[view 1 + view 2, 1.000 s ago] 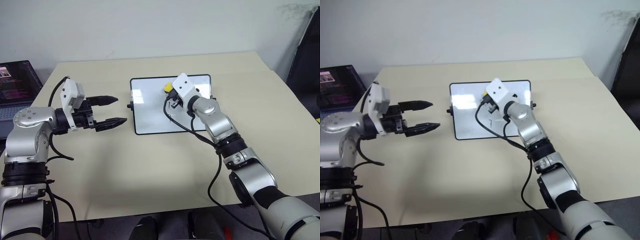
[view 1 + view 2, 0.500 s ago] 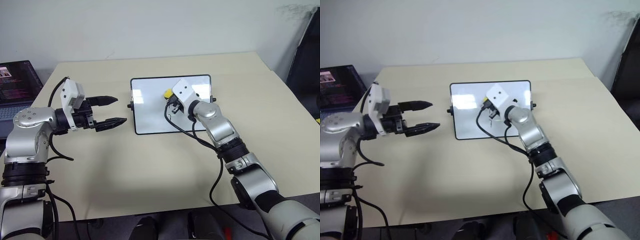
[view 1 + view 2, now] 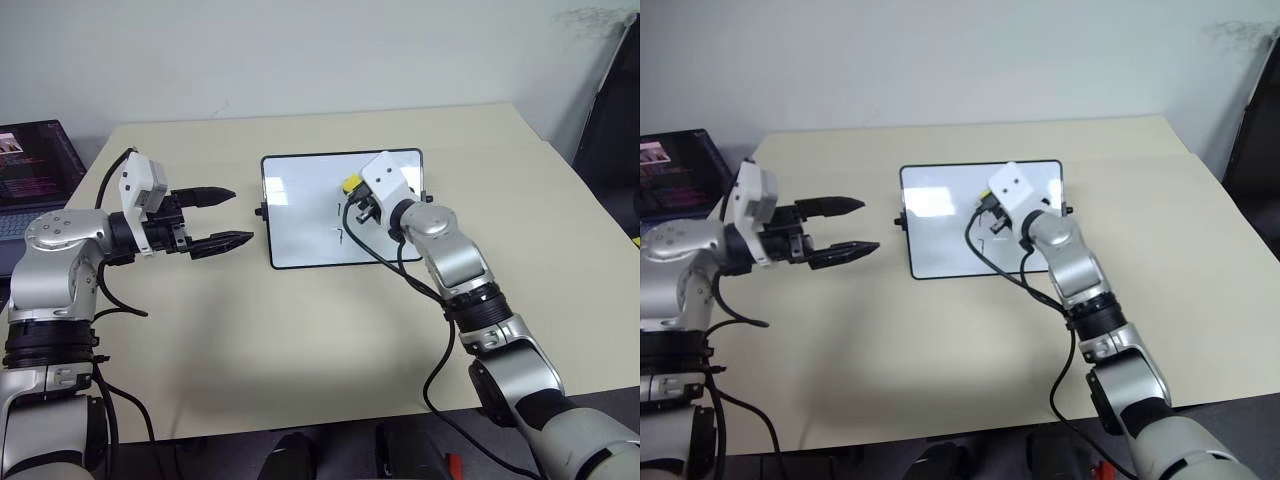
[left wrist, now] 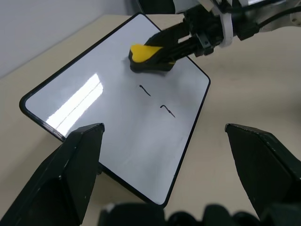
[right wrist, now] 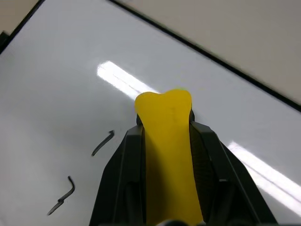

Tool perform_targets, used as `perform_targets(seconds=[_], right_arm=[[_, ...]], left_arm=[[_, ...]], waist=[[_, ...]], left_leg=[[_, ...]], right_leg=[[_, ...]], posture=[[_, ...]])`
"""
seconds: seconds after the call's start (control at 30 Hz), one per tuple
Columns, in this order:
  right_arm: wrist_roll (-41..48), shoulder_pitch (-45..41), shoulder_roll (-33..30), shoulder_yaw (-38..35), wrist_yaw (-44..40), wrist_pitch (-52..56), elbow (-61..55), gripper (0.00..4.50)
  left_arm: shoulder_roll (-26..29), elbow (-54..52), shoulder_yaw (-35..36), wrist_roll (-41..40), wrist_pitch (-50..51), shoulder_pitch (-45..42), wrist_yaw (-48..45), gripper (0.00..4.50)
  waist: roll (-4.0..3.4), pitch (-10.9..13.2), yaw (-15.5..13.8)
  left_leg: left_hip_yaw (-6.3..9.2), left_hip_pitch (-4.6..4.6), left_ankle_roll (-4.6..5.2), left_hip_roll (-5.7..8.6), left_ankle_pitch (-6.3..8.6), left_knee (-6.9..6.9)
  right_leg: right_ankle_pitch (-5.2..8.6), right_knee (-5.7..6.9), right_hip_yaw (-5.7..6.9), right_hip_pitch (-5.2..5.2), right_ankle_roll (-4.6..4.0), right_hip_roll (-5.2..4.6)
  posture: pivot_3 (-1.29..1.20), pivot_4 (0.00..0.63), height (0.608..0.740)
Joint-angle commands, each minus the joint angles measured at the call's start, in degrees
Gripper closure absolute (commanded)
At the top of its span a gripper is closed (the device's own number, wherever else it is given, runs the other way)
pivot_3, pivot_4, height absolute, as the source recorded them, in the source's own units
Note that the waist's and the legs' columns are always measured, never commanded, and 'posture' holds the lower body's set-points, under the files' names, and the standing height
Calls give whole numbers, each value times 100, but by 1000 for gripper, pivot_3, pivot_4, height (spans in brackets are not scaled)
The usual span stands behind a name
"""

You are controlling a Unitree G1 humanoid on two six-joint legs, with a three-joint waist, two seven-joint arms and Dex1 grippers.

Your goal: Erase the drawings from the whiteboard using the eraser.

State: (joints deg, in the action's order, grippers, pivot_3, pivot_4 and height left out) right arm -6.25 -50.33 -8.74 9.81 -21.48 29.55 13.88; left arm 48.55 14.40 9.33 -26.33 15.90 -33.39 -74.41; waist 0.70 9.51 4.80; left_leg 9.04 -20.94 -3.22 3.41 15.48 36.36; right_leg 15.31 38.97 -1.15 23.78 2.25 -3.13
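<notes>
Yellow eraser (image 5: 168, 155) clamped in right end effector (image 4: 181, 41); left end effector (image 3: 222, 215) apart, idle. Risked missing drawings (image 4: 157, 100), skidding unheld whiteboard (image 3: 300, 225).

We count one whiteboard (image 3: 300, 215), one yellow eraser (image 4: 149, 54), two marker drawings (image 4: 157, 100) on the board, two grippers and one laptop (image 3: 35, 160) past the table's left edge.
</notes>
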Motion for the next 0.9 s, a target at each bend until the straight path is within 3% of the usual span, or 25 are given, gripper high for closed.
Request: perform_targets(seconds=[0.03,0.43,0.9], right_arm=[[366,-5,137,-550,253,371,-718,3541],[579,1218,287,-926,965,1568,-2394,3541],[627,1282,247,-899,1159,1734,-2556,3541]], left_arm=[[52,-19,82,-17,-75,-102,-29,0],[100,-28,97,0,-91,-55,-48,0],[20,107,-11,53,-149,-239,-116,0]], waist=[[0,0,0],[0,0,2],[0,0,-6]], left_leg=[[0,0,0,-2,0,0],[-6,-2,1,-3,1,-3],[-5,-2,1,-3,1,-3]], right_leg=[[0,0,0,0,0,0],[0,1,-7,5,0,-2],[0,0,-3,4,0,0]], posture=[[0,150,740],[0,150,740],[0,150,740]])
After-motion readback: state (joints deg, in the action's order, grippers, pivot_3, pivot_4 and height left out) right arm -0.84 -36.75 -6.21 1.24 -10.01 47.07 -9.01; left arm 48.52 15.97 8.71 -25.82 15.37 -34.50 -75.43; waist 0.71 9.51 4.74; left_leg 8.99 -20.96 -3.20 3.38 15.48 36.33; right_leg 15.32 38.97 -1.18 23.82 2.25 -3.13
